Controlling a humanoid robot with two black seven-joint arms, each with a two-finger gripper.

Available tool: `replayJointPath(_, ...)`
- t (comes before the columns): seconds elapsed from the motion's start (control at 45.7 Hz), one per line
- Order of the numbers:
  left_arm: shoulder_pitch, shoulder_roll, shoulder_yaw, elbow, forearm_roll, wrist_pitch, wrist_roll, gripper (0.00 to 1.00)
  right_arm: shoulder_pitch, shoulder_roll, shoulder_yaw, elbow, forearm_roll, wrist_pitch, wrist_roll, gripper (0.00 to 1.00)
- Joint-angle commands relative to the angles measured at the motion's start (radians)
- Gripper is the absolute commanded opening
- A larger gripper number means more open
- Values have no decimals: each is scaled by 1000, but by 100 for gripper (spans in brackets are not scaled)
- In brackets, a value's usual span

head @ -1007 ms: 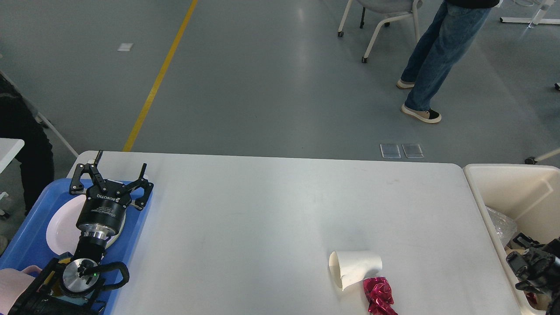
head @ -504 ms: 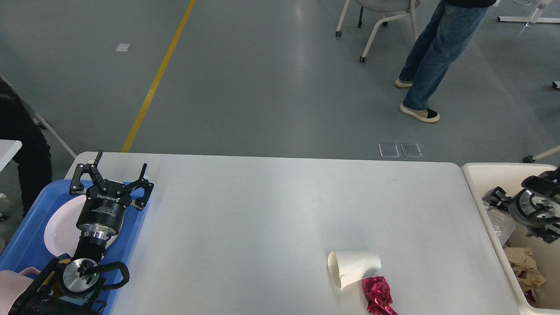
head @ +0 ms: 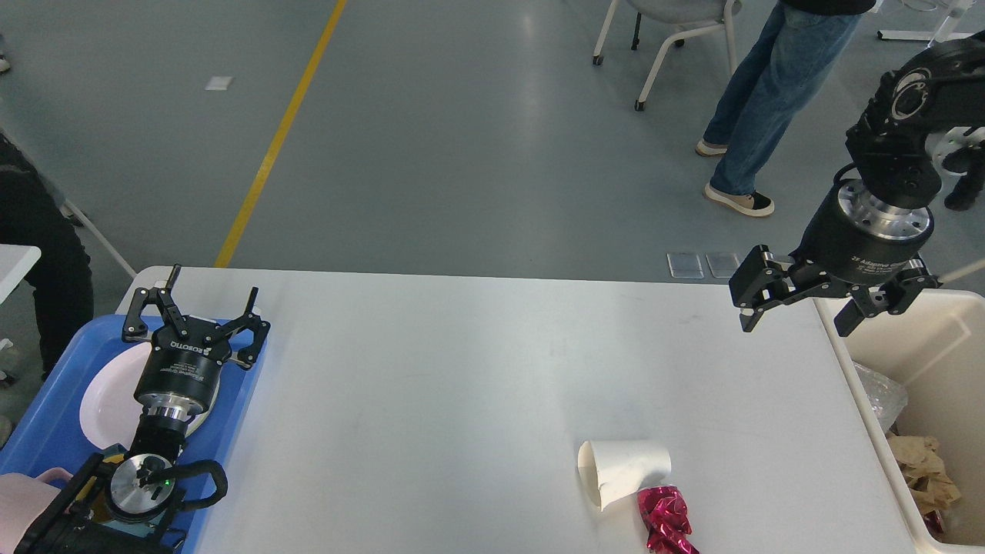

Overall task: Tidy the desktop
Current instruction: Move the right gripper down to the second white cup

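It looked like a robotics lab or test hall. The floor (head: 477, 154) was bare grey and glossy, with a yellow line (head: 281, 131) painted across it. A wheeled chair (head: 669, 38) stood in the open space, and a person (head: 769, 100) in jeans stood nearby.

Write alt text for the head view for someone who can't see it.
A white desktop holds a tipped paper cup touching a crumpled pink wrapper near its front right. The open right gripper hangs above the far right corner beside a beige bin; the open left gripper is over a blue tray with a plate.
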Motion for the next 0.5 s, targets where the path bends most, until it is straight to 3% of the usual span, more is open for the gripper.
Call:
replayJointPath(0.0, 0, 0, 0, 0, 0, 0, 0, 97, 120, 7, -14, 128, 67, 24, 0, 100)
replayJointPath(0.35, 0, 0, 0, 0, 0, 0, 0, 96, 120, 4, -19, 122, 101, -14, -1, 100)
replayJointPath(0.482, 0, 0, 0, 0, 0, 0, 0, 96, 85, 7, -19, 124, 148, -74, -12, 100)
